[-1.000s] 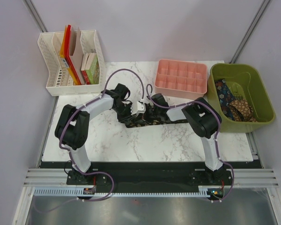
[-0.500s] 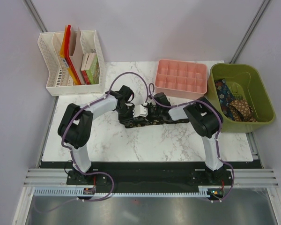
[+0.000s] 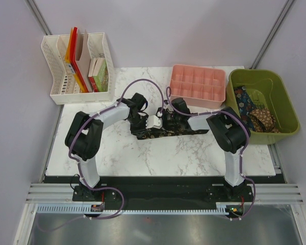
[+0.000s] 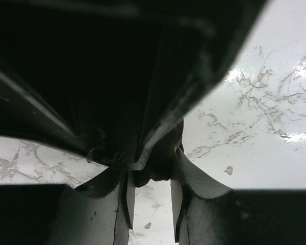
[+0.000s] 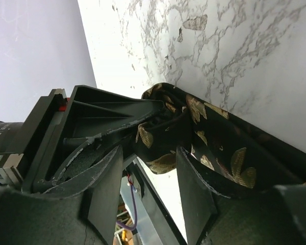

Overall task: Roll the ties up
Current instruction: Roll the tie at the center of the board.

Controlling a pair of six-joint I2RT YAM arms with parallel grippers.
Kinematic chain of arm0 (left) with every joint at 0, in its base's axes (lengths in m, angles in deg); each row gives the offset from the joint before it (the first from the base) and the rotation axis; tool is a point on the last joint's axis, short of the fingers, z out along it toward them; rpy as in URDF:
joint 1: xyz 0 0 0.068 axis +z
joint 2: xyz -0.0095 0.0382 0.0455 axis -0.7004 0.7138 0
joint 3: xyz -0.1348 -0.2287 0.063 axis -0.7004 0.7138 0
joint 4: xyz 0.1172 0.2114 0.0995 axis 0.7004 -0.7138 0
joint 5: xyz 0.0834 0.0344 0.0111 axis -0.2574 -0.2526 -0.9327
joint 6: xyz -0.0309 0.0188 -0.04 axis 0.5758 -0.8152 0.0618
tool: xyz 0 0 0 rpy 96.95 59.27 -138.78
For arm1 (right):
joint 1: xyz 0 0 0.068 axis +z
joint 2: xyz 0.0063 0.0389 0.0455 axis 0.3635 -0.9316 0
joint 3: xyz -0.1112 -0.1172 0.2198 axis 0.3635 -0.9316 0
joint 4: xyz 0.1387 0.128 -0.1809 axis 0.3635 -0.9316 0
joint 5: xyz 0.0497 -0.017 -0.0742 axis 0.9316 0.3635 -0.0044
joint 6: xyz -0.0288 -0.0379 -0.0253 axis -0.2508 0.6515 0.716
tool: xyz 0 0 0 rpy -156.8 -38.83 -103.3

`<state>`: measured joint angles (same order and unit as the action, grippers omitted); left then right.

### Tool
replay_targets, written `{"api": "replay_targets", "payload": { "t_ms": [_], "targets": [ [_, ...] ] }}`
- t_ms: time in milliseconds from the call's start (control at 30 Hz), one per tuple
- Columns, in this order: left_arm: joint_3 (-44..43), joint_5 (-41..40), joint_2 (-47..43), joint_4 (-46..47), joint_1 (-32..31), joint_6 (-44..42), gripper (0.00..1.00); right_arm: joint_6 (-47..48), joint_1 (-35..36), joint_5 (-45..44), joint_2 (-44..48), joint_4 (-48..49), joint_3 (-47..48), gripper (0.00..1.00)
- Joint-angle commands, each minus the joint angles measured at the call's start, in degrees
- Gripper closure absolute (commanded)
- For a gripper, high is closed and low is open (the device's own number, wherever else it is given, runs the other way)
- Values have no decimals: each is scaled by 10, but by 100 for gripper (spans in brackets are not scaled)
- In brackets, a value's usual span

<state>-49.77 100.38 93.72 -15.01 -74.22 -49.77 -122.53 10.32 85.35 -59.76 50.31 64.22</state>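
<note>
Bench: marble top, carries the work.
Green bin: just off the bench's right edge, with more ties heaped inside.
Tie: mid-bench, long axis running left to right, left end between both arms' tips.
Right fingers: parted wide, gold-leaf fabric loose between them, gripping nothing.
Left fingers: narrow, seemingly pinching a dark fold at the tie's left end, so nearest the roll.
</note>
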Motion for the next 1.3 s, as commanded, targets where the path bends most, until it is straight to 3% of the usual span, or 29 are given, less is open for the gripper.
{"api": "replay_targets", "payload": {
  "t_ms": [0,167,200,233,333,433,767,800,900,1267],
  "targets": [
    [20,22,52,0,-10,-35,76,-11,6,8,13,37,-7,47],
    [13,24,49,-3,-9,-37,72,6,13,-4,-8,17,-1,56],
    [13,25,48,-4,-8,-38,72,9,13,-5,-10,13,0,61],
    [13,28,47,-6,-8,-39,71,11,11,-6,-12,9,1,75],
    [14,31,38,-8,-6,-42,66,27,4,-15,-15,-12,2,93],
    [13,36,23,-10,0,-44,59,54,-4,-24,-17,-50,6,100],
    [-5,102,-33,-13,22,-15,35,89,-20,-39,-51,-88,16,100],
    [-5,109,-39,-12,26,-14,30,91,-22,-40,-53,-88,17,100],
    [-4,145,-67,-6,49,-6,1,95,-24,-40,-64,-88,20,100],
    [21,276,-216,101,179,160,0,84,-21,-58,-67,-64,10,100]
  ]
}}
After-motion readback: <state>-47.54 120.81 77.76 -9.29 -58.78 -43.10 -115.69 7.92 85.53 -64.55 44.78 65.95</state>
